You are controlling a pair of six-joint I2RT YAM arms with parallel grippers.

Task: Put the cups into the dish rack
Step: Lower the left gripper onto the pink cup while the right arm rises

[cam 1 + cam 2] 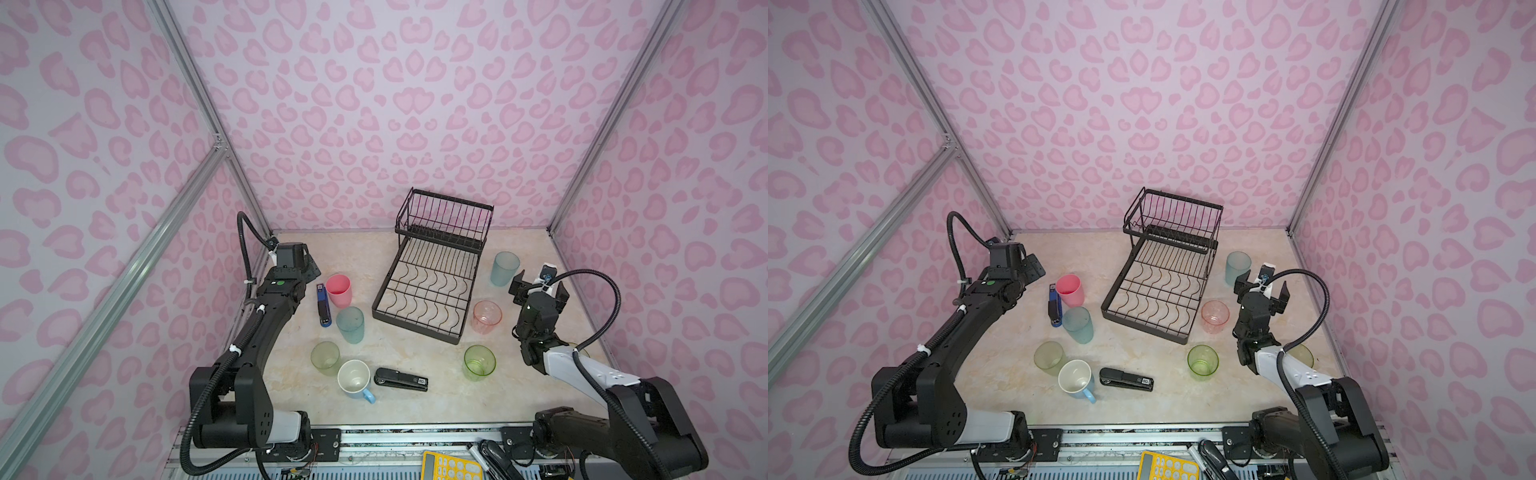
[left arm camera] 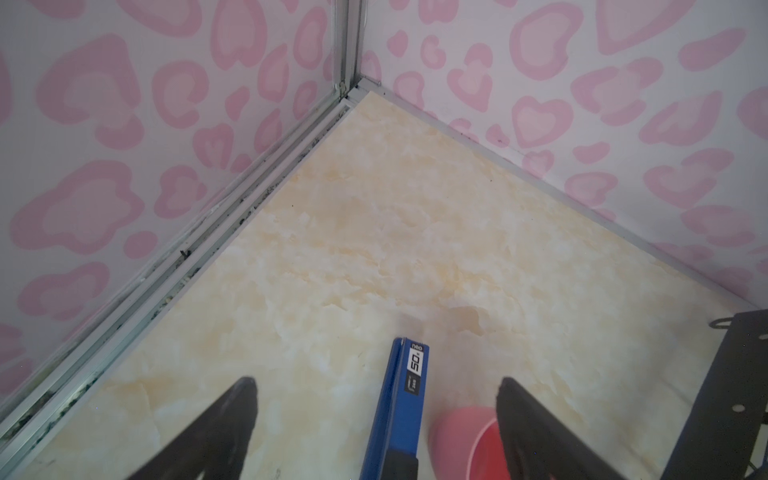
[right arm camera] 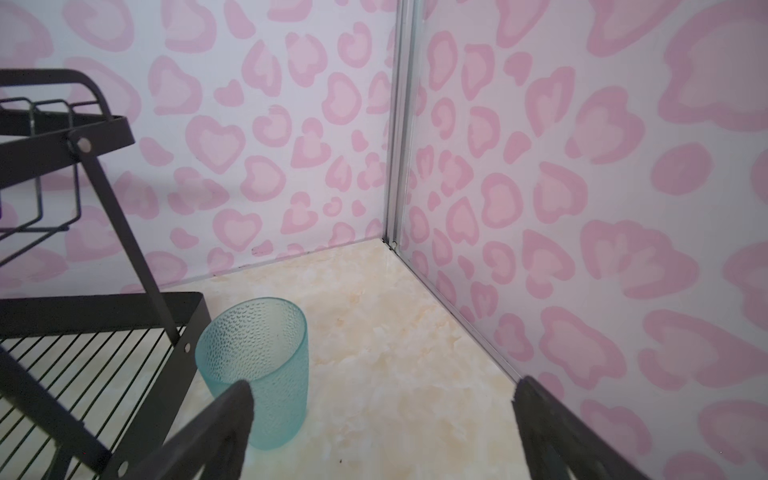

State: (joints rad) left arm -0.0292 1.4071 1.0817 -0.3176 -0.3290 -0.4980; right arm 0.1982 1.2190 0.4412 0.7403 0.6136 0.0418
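Plainly, the black wire two-tier dish rack (image 1: 432, 282) sits upper centre on the beige marbled surface (image 1: 415, 409) in both top views. Its wavy lower tray and raised basket shelf hold nothing (every cup stands upright on the surface outside it). Left of the rack stand a pink plastic tumbler (image 1: 338, 290), a frosted blue-grey tumbler (image 1: 350, 325), a pale green tumbler (image 1: 325, 357) and a light-blue handled mug (image 1: 355, 379). Right of it stand a second frosted blue-grey tumbler (image 1: 505, 269) just beside the rack's far corner, a pinkish ribbed cup (image 1: 486, 317) near the tray's edge, a clear green ribbed cup (image 1: 479, 362), and a second pale green tumbler (image 1: 1304, 355) mostly hidden behind the right arm. Eight cups, two staplers: a blue stapler (image 1: 323, 305) just beside the pink tumbler, a black stapler (image 1: 401, 379) beside the mug. Open surface runs along the bottom centre and the far left corner. The left gripper (image 2: 376, 382) hangs over the blue stapler, fingers (image 2: 232, 419) spread and empty. The right gripper (image 3: 384, 384), near the right wall, faces the second frosted tumbler, fingers spread and empty.
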